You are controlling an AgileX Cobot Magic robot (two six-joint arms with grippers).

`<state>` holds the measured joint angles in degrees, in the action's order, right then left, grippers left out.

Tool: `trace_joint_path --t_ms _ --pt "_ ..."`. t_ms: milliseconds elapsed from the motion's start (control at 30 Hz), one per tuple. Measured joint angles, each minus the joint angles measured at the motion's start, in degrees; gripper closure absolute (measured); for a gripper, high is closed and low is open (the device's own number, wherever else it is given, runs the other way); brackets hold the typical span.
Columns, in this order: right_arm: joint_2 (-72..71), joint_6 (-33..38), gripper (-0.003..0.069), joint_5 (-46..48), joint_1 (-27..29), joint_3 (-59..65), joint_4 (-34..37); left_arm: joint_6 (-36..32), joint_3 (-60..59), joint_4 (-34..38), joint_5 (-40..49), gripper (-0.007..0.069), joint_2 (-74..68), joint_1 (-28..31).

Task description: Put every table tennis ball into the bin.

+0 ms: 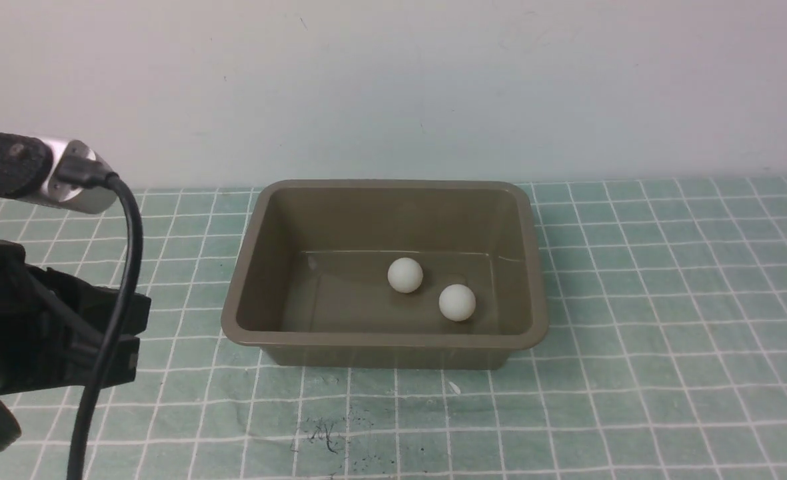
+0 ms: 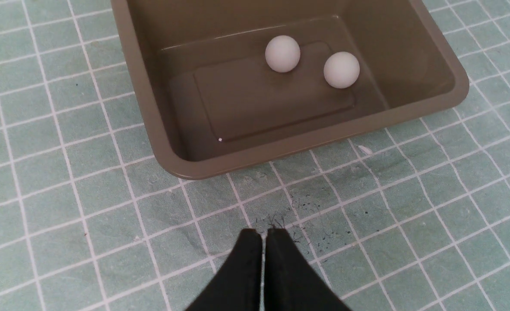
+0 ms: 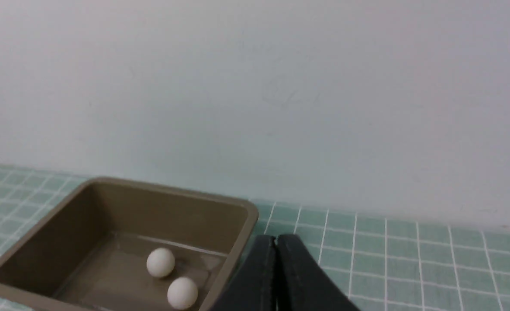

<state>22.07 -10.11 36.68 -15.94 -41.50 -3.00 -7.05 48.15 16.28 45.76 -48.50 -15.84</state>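
Observation:
The olive-brown bin (image 1: 246,280) (image 2: 142,108) (image 3: 246,216) stands in the middle of the green grid mat. Two white table tennis balls lie on its flat bottom, one (image 1: 405,275) (image 2: 283,53) (image 3: 160,262) toward the middle and the other (image 1: 457,303) (image 2: 341,70) (image 3: 182,293) beside it, nearer the right wall. In the left wrist view my left gripper (image 2: 263,233) hangs shut and empty over the mat, short of the bin's front wall. In the right wrist view my right gripper (image 3: 275,238) is shut and empty, off the bin's right side. The front view shows only my left gripper's fingers.
My left arm's black body and its cable (image 1: 116,267) fill the front view's left edge. A plain pale wall (image 1: 393,87) closes the table just behind the bin. Dark scuff marks (image 1: 323,433) dot the mat in front of the bin.

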Motion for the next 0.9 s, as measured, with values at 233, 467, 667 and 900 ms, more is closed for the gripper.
trace_joint_path --t_ms 233,467,667,900 --pt "-22.14 -9.98 0.0672 -12.91 0.00 19.36 -10.29 -0.11 0.00 0.42 -0.05 0.0629 0.00 0.00" --pt "-22.77 -12.61 0.0672 -13.66 0.00 21.48 -16.16 -0.11 -2.01 -0.01 -0.50 0.0629 4.13 0.00" --pt "-22.77 -12.79 0.0672 -13.86 0.00 21.47 -17.04 0.00 -8.86 -0.44 -5.72 0.0629 16.96 0.00" --pt "-22.77 -12.79 0.0672 -13.90 0.00 21.47 -17.24 0.04 -15.42 0.14 -8.18 0.0629 30.18 0.00"
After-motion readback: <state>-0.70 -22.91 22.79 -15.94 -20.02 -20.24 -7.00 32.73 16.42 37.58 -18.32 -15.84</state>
